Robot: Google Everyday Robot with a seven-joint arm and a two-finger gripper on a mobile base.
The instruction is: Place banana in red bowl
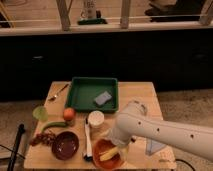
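Note:
The shiny orange-red bowl point(98, 149) sits at the front edge of the wooden table, right of centre. The pale-yellow banana point(109, 154) lies inside it, slanting up to the right. My white arm comes in from the right and bends down over the bowl. My gripper point(121, 146) is at the bowl's right rim, right by the banana's upper end and mostly hidden behind the arm's wrist.
A dark maroon bowl point(66, 145) stands left of the red bowl, with a white brush point(88, 141) between them. A white cup point(95, 120), an orange fruit point(69, 114), a green pepper point(52, 125), grapes point(42, 138) and a green tray point(85, 90) holding a grey sponge point(102, 98) lie behind.

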